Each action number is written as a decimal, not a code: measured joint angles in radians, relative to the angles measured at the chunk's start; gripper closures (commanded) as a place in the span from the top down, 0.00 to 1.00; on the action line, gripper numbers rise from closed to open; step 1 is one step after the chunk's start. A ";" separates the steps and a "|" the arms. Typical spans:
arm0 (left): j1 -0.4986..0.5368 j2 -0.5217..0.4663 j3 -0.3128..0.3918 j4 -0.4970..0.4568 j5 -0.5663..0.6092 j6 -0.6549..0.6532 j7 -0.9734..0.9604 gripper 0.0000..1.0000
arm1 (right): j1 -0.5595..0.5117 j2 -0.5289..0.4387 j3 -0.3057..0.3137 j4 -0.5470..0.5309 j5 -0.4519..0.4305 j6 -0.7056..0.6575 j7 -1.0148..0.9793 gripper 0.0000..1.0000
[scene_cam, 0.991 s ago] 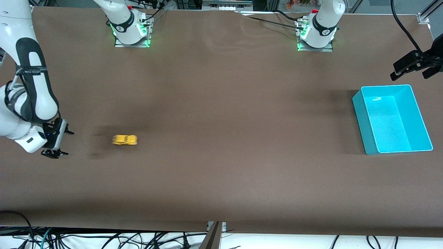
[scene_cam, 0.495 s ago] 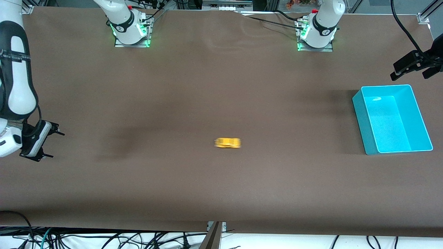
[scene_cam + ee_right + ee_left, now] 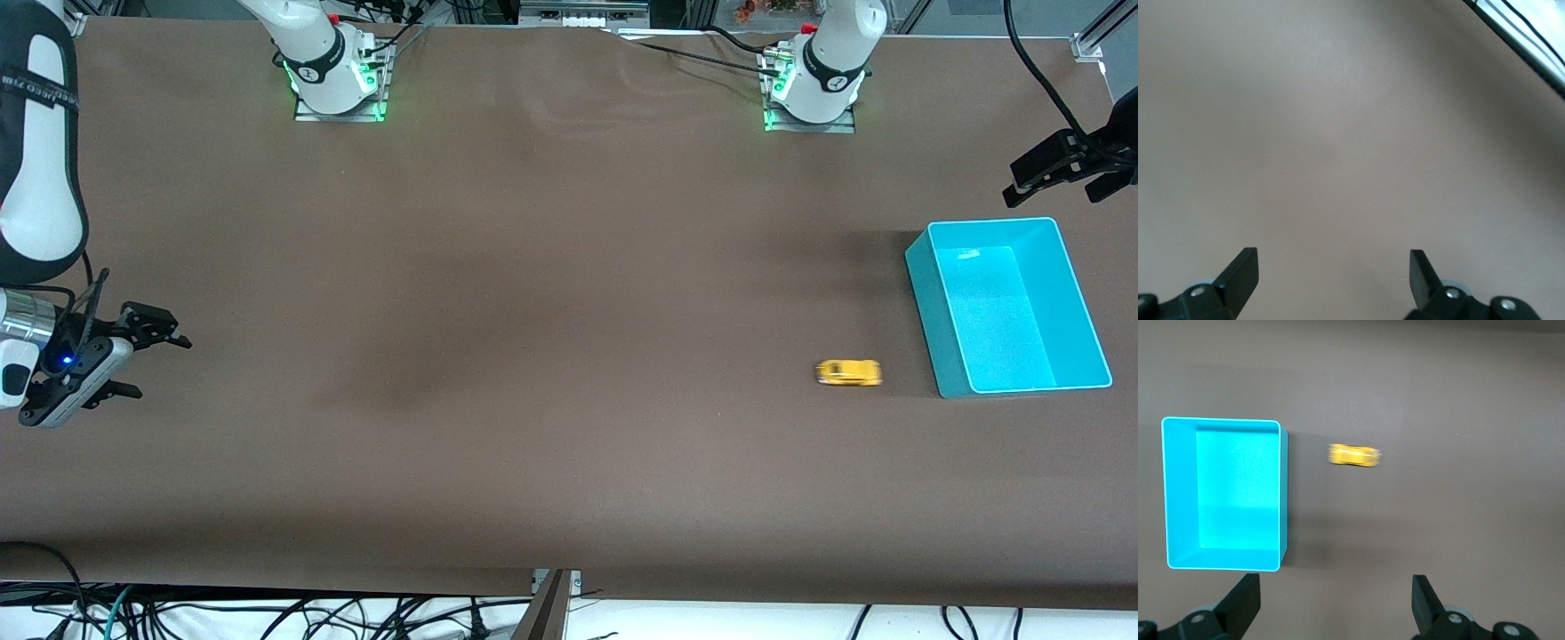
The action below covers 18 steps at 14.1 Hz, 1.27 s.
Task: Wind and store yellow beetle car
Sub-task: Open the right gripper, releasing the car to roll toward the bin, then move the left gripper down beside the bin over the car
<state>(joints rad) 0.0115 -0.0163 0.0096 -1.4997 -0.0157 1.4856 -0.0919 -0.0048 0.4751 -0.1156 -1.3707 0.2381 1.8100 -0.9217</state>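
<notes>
Yellow beetle car (image 3: 849, 372) on the counter (image 3: 569, 444) just beside the cyan bin (image 3: 1080, 293), blurred. Left hand (image 3: 1062, 173) over the counter's edge by the bin, fingers apart, empty. Right hand (image 3: 133, 360) moves far from the bin, also open and empty. Advice: grasp the car's sides only once it sits at rest.

Matt brown cloth table (image 3: 569, 267), glossy plastic bin (image 3: 925, 293).

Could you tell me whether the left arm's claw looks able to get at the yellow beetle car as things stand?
Probably yes: the left claw hangs open over the yellow beetle car beside the cyan bin, nothing between them, though the car looks blurred, likely rolling.
</notes>
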 measured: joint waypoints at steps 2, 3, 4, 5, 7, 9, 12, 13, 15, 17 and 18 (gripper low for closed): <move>0.000 0.000 0.000 0.000 0.000 0.000 0.000 1.00 | 0.017 -0.025 0.000 0.002 0.000 -0.039 0.132 1.00; 0.000 0.000 0.000 0.000 0.000 0.000 0.000 1.00 | 0.019 -0.039 0.000 0.004 0.000 -0.054 0.184 1.00; 0.000 0.000 0.000 0.000 0.000 0.000 0.000 1.00 | 0.019 -0.058 -0.002 0.005 0.000 -0.070 0.234 1.00; 0.000 0.001 -0.001 0.000 0.000 0.000 0.000 1.00 | 0.018 -0.077 -0.004 0.005 0.000 -0.084 0.270 1.00; -0.002 0.008 -0.009 0.000 0.000 0.000 0.000 1.00 | 0.018 -0.115 -0.008 0.005 -0.004 -0.123 0.362 1.00; -0.005 0.017 -0.030 0.000 0.000 0.000 0.000 1.00 | 0.019 -0.142 -0.003 0.005 -0.040 -0.161 0.483 1.00; -0.010 0.032 -0.057 0.000 0.000 -0.001 0.000 1.00 | 0.022 -0.173 0.058 0.005 -0.194 -0.176 0.551 1.00; -0.010 0.041 -0.058 0.000 0.000 -0.004 0.000 1.00 | 0.025 -0.183 0.071 0.006 -0.221 -0.176 0.564 1.00; -0.013 0.058 -0.064 0.000 0.000 -0.009 0.000 1.00 | 0.026 -0.210 0.076 0.007 -0.244 -0.173 0.571 1.00; -0.017 0.069 -0.074 0.000 0.000 -0.011 0.000 1.00 | 0.019 -0.246 0.075 0.007 -0.278 -0.162 0.572 1.00; -0.018 0.072 -0.074 0.000 0.000 -0.013 0.000 1.00 | 0.012 -0.258 0.073 0.007 -0.291 -0.150 0.572 1.00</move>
<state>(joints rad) -0.0062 0.0560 -0.0649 -1.4999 -0.0157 1.4729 -0.0919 0.0067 0.2167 -0.0425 -1.3639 -0.0529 1.6599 -0.3500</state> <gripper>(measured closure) 0.000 0.000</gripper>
